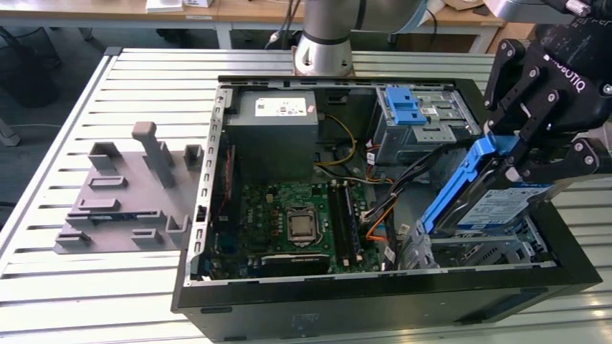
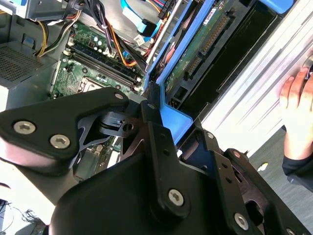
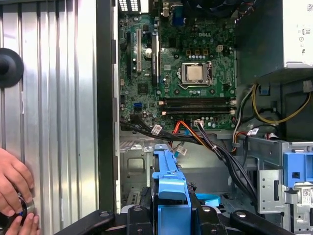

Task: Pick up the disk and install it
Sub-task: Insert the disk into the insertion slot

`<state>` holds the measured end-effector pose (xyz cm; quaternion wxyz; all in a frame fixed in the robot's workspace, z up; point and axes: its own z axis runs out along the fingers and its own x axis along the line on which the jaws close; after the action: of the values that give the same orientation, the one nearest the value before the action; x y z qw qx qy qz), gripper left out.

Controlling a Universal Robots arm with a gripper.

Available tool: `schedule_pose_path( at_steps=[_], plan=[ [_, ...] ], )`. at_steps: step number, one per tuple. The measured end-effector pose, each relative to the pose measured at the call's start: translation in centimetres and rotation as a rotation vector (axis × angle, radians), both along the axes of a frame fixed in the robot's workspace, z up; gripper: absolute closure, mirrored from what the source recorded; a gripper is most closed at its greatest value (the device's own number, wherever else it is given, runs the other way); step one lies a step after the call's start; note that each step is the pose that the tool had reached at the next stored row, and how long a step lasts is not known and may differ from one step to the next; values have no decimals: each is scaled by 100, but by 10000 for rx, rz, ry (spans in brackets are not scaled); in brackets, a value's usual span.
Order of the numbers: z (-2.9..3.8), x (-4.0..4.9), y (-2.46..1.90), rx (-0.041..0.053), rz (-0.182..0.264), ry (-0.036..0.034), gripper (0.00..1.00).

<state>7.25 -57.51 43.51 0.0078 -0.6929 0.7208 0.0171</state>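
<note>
i am gripping the disk in my gripper, the fingers clamped on its blue frame. in the exterior view the disk is standing tilted on edge, over the metal bay at the case corner on the exterior view's right. the second wrist view is showing the disk's green underside, which the exterior view is hiding, and a person's hand by the table. cables are running just beside the disk's low edge. the case wall is standing near its other side. the bay below is lying open.
</note>
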Motion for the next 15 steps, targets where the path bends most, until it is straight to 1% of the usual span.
schedule_pose_path(
  at_steps=[15],
  plan=[
    [-81, 0, -1, -1, -1, 0, 63]
  ],
)
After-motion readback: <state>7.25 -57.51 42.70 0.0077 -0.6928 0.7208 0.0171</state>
